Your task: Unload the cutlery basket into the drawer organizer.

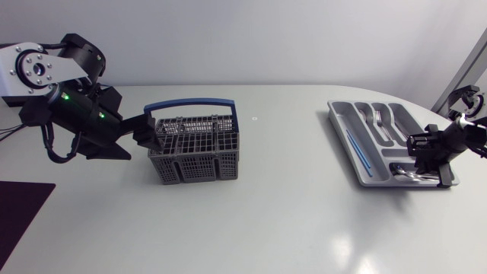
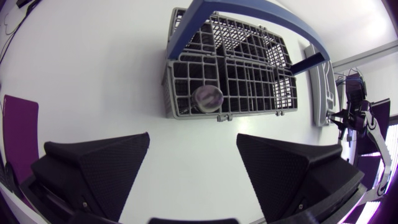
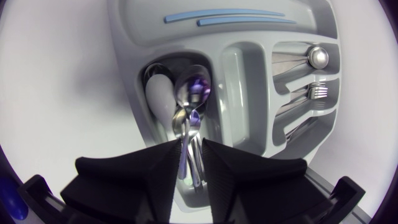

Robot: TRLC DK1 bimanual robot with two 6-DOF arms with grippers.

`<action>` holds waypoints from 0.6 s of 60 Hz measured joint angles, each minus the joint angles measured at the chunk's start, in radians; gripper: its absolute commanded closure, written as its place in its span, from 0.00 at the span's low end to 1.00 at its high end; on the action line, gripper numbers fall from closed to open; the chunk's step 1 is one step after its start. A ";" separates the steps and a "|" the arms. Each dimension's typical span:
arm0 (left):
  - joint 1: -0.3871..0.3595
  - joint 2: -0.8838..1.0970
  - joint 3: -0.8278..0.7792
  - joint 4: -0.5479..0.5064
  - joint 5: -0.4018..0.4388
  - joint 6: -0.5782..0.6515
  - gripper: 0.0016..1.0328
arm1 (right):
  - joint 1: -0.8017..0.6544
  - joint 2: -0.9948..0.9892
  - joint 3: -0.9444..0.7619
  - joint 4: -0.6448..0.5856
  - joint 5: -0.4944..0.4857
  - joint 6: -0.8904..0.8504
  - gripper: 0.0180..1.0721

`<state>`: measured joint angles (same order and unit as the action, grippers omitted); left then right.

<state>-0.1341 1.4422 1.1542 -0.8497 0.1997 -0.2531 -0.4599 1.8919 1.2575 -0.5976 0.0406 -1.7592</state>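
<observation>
At the right edge of the worktop [image 1: 266, 228], the right gripper [image 3: 191, 155] is slightly open around a shiny steel spoon [image 3: 193, 90], stiff and probably slippery, at its thin handle; the left gripper [image 2: 193, 138] is gaping empty.

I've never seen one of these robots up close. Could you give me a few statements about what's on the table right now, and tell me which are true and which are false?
1. The basket has a blue handle. True.
2. The left tool is clamped on that handle. False: it stands open beside the basket, holding nothing.
3. The right tool is over the organizer, slightly open around a spoon's handle. True.
4. The organizer is empty. False: it holds forks, spoons and two blue sticks.
5. The basket lies on its side. False: it stands upright.
</observation>
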 measured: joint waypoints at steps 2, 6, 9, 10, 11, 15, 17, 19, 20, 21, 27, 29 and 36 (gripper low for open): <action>0.000 -0.005 -0.006 0.011 0.000 0.022 0.05 | 0.001 0.000 0.000 0.000 0.011 0.000 0.33; 0.000 -0.014 -0.016 0.021 0.000 0.057 0.05 | 0.004 -0.001 0.000 -0.001 0.018 0.000 0.28; 0.000 -0.021 -0.026 0.026 0.000 0.084 0.05 | 0.010 -0.010 -0.005 -0.002 0.018 0.001 0.24; 0.000 -0.023 -0.029 0.027 0.000 0.092 0.05 | 0.014 -0.014 -0.008 -0.004 0.018 0.001 0.23; 0.000 -0.025 -0.032 0.029 0.000 0.101 0.05 | 0.020 -0.022 -0.013 -0.006 0.018 0.002 0.21; 0.000 -0.031 -0.041 0.034 0.000 0.133 0.05 | 0.050 -0.059 -0.029 -0.041 0.019 0.013 0.15; 0.000 -0.032 -0.043 0.037 0.000 0.152 0.05 | 0.075 -0.085 -0.034 -0.076 0.016 0.029 0.13; 0.000 -0.032 -0.043 0.039 0.000 0.167 0.05 | 0.100 -0.107 -0.035 -0.102 0.014 0.049 0.10; 0.000 -0.033 -0.044 0.040 0.000 0.175 0.05 | 0.111 -0.117 -0.035 -0.112 0.013 0.059 0.09; 0.000 -0.033 -0.044 0.040 0.001 0.179 0.05 | 0.123 -0.127 -0.035 -0.121 0.012 0.071 0.09; 0.000 -0.039 -0.055 0.060 0.001 0.225 0.05 | 0.217 -0.188 -0.035 -0.204 -0.012 0.170 0.07; 0.000 -0.042 -0.060 0.064 0.001 0.240 0.05 | 0.254 -0.205 -0.035 -0.231 -0.029 0.211 0.07; 0.006 -0.052 -0.074 0.079 0.006 0.304 0.05 | 0.385 -0.257 -0.032 -0.292 -0.074 0.357 0.07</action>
<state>-0.1280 1.3903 1.0801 -0.7712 0.2058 0.0513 -0.0746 1.6344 1.2255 -0.8894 -0.0338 -1.4017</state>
